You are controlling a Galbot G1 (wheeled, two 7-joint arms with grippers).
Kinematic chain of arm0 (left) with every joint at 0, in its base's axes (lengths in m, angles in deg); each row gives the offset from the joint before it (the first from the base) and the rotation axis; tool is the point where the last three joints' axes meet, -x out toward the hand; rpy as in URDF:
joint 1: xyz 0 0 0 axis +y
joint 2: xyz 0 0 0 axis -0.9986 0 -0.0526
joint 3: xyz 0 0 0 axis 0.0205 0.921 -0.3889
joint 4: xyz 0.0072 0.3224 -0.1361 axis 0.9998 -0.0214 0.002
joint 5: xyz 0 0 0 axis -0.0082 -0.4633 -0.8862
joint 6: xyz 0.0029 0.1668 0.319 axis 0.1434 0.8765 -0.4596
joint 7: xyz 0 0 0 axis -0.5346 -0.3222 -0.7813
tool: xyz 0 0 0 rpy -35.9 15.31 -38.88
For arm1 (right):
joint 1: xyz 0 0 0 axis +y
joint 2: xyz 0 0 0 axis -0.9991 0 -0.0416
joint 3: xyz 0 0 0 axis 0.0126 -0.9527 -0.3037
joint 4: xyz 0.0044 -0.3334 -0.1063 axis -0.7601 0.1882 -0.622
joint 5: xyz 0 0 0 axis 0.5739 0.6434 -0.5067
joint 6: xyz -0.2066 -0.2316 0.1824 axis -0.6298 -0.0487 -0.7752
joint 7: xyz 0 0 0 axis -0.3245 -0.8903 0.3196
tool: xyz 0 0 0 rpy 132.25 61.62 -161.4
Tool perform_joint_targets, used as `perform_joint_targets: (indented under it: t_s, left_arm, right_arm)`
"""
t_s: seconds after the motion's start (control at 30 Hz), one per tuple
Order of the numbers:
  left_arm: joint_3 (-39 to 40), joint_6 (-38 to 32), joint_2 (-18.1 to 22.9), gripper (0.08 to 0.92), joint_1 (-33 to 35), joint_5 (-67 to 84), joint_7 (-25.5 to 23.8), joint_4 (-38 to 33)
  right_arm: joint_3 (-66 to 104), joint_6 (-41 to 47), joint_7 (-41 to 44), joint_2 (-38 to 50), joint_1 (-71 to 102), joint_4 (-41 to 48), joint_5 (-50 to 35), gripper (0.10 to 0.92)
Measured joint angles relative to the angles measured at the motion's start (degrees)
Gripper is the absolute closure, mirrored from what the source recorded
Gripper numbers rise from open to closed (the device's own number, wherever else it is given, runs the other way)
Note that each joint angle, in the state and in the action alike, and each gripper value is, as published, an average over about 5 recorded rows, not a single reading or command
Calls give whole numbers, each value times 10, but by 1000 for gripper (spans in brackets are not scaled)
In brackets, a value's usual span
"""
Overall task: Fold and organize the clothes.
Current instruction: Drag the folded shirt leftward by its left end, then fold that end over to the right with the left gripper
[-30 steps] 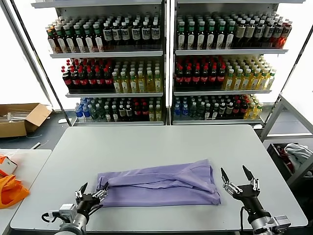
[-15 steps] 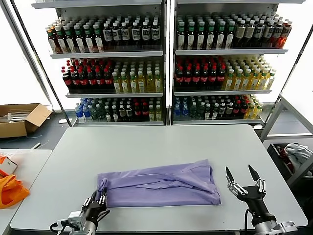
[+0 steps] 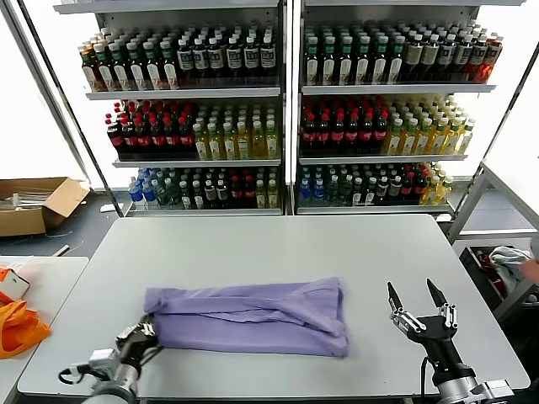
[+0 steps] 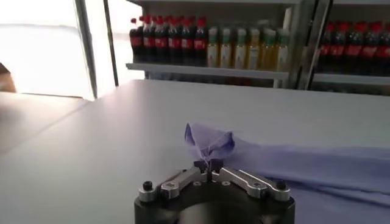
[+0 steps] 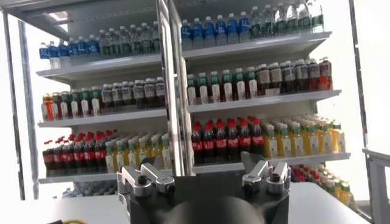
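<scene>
One desk carries everything that matters to me: a wide grey top in front of the bottle shelves, with the lavender T-shirt lying as a long folded band across its near half. That band has slid towards my left since a second ago; its far end used to reach close to my right gripper and now stops well short of it, while its left end has come nearer the desk's left edge. The shirt's shape held together through the pull, so I judge the fold is intact and this is a repositioning tug, not a new crease.

My right gripper hovers above the desk's near right corner, fingers spread wide and holding nothing, apart from the cloth. It has barely shifted.

My left gripper is at the shirt's near left corner. A second ago its fingers stood open beside the hem; now they are pinched tight on it. The left wrist view shows the fingers meeting on a small gathered peak of purple fabric, with the rest of the shirt trailing away across the desk behind it.

With that corner secured, I judge the next fold can start from this end, provided the thin pinch does not slip free.
</scene>
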Motion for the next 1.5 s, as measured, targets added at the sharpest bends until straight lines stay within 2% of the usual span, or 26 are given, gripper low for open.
perform_joint_targets:
  t_s: [0.23, 0.47, 0.83, 1.03, 1.2, 1.3, 1.5]
  left_arm:
    - [-94, -10, -82, 909, -17, 32, -60, 42]
    - [-110, 3, -107, 909, -28, 47, -89, 7]
    - [16, 17, -67, 909, -35, 5, -103, -101]
    - [98, 17, -41, 909, -41, -29, -114, -111]
    - [158, 20, -19, 907, -49, -51, -120, -91]
    - [188, 23, -4, 864, -56, -60, -118, -69]
    - [225, 23, 26, 692, -77, -64, -92, -43]
  right_arm:
    - [-6, 0, 0, -5, -1, -8, 1, 203]
    - [0, -3, 3, -7, 9, -19, 0, 203]
    - [-4, -2, 4, -16, 16, -30, 7, 203]
    - [-11, -1, 4, -19, 11, -31, 12, 203]
    - [-16, 2, 5, -20, 9, -35, 15, 203]
    - [-18, 2, 6, -21, 10, -37, 17, 203]
    - [-24, 3, 7, -23, 13, -38, 19, 203]
